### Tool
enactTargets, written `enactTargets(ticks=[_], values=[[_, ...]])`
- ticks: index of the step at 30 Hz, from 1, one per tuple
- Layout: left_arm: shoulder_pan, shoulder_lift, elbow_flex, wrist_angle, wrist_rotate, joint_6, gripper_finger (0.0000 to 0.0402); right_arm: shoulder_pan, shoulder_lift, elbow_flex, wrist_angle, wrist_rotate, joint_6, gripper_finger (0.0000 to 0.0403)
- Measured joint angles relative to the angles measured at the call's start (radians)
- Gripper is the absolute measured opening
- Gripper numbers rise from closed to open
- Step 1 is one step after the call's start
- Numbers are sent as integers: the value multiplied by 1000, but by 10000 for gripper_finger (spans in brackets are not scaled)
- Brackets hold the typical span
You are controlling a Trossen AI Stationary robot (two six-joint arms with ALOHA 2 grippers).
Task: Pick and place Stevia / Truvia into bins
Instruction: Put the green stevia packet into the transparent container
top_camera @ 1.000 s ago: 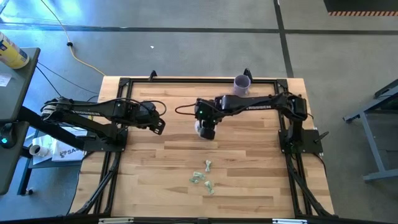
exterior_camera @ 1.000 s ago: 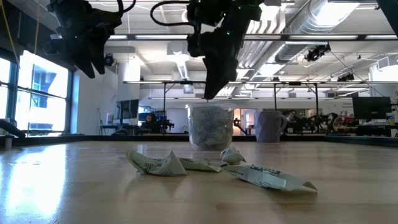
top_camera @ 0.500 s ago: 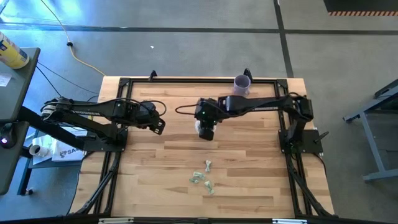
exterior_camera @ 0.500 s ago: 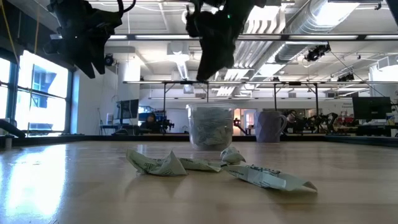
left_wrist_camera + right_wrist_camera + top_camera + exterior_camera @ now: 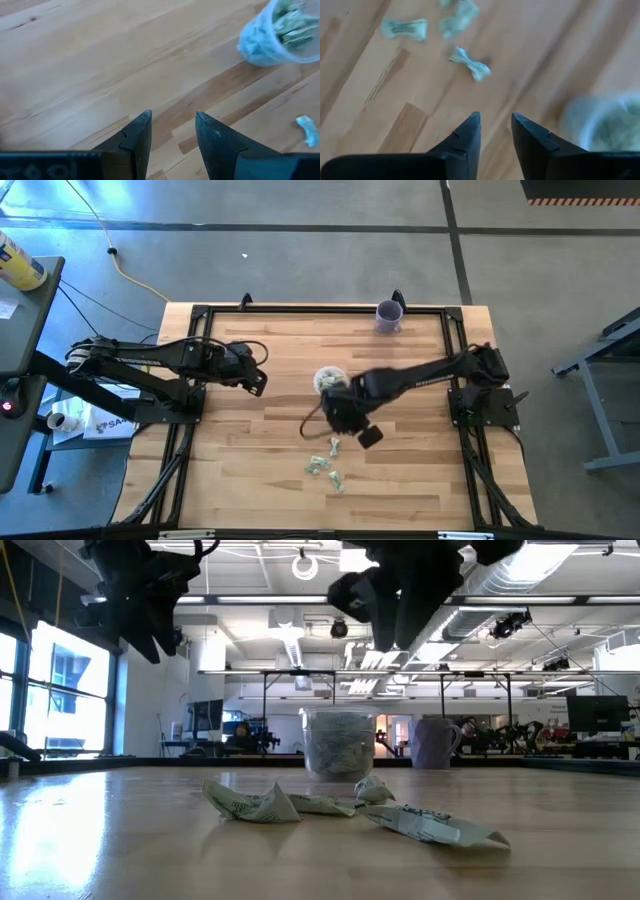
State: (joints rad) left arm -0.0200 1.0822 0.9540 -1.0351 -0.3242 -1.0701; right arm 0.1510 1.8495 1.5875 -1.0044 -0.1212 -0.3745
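Packets of pale green and white crinkled paper (image 5: pixel 326 464) lie loose on the light wooden surface (image 5: pixel 250 450), and the overhead view separates three or four of them in a small cluster, well apart from the left arm. From above, the small round clear plastic cup (image 5: pixel 327 379) shows as a whitish ring just beside the right arm; only the level view shows that it stands upright and is packed nearly to the rim with more packets, too many to count. That level view also sets a pale purple cup (image 5: pixel 436 744) behind and to one side, though from overhead it stands alone near the far edge of the surface, well apart from the clear one.

Each loose packet is a little rectangle, twisted or pinched; in the right wrist view one looks like a bow tie (image 5: pixel 470 64).

The right gripper (image 5: pixel 495 123) hangs in the air between the clear cup and the loose cluster, its fingers slightly parted with nothing between them. The left gripper (image 5: pixel 172 121) waits over bare wood, off to the cup's side, fingers apart and empty. Its wrist view catches the filled cup from an angle.
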Motion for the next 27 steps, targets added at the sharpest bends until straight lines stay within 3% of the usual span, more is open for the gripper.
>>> enactTargets(ticks=[7,12,15,21,27], values=[[-31,0,1,4,41,0,184,113,128,0,131,24,-135,157],[-131,0,1,5,44,-59,184,155,212,0,178,163,-171,206],[-213,0,1,13,25,-137,184,159,239,0,209,176,-188,221],[-377,0,1,15,-54,-318,184,140,272,2,241,107,-187,213],[-514,0,1,12,-130,-469,184,123,315,1,217,82,-183,160]])
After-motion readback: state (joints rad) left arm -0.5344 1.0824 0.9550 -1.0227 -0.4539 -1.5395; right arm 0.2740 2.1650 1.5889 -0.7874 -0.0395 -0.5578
